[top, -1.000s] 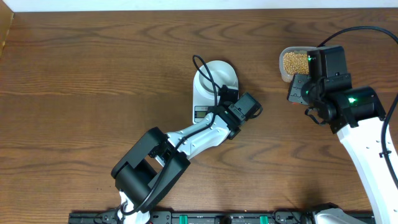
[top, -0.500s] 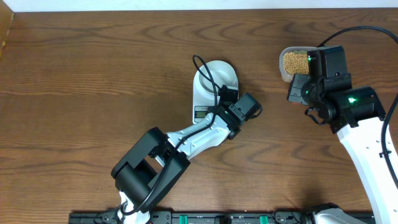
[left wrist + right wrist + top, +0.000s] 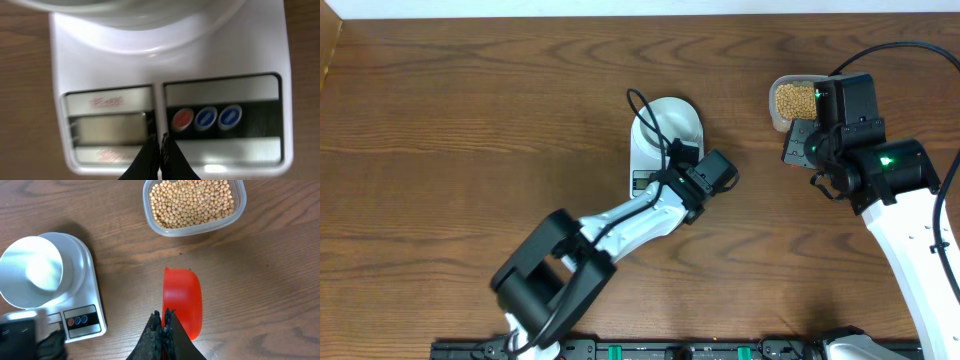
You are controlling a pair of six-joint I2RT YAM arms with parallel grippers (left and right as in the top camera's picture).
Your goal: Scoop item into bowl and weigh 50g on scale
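Since the earlier frame, the left arm's (image 3: 620,220) elbow and base links had swung lower and to the left, while its wrist end and the right arm (image 3: 900,200) kept their places.

Overhead, the left gripper (image 3: 665,178) lay over the near end of the scale (image 3: 650,150), its tips hard to make out. The bowl (image 3: 672,120) sat on the far end. The right arm hid whatever it carried and covered a corner of the tub (image 3: 782,88) of beans (image 3: 793,99).

From the left wrist, the fingers were pressed together, gripping nothing, at the scale's panel between the display (image 3: 107,127) and the red button (image 3: 182,118). Whether they touched it could not be told. The bowl was cut off at the top edge.

From the right wrist, the right gripper (image 3: 164,322) was closed on the near edge of a red scoop (image 3: 184,300), its handle hidden. The full tub lay beyond it and the scale to the left.
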